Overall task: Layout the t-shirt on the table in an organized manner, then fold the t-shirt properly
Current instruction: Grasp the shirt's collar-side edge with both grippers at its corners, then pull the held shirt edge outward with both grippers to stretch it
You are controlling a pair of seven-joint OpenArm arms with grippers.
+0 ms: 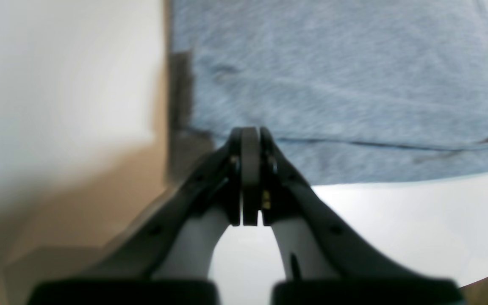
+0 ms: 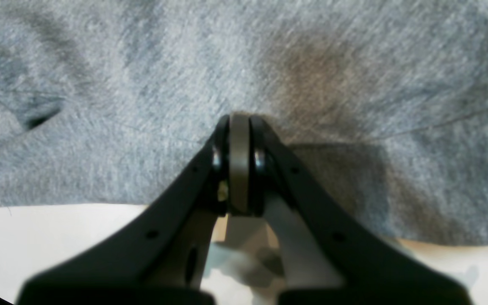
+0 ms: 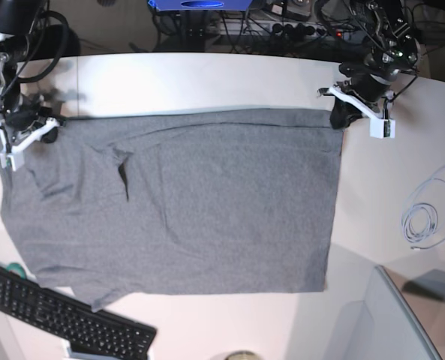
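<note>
T-shirt (image 3: pixel 207 202) fabric lay spread across the middle of the table (image 3: pixel 207 79) when you looked, grey and mostly flat, with its far edge running straight between your two arms and its near edge reaching toward the keyboard (image 3: pixel 57 315). You could see a dark crease left of centre in the base view, and the lower left corner was uneven and touched or overlapped the keyboard. Your left gripper (image 1: pixel 250 135) sat at the far corner on that view's right, its fingers pressed fully together with the tip raised over the shirt's hem; from the wrist view you could not tell whether any cloth was pinched between them. Your right gripper (image 2: pixel 239 120) was at the opposite far corner, fingers likewise closed, tip down on the fabric, and again no caught fold was clear. Beyond the shirt, a coiled pale cable (image 3: pixel 425 217) lay on the table well apart on the right, and a grey bin (image 3: pixel 387 322) stood at the near right corner.
</note>
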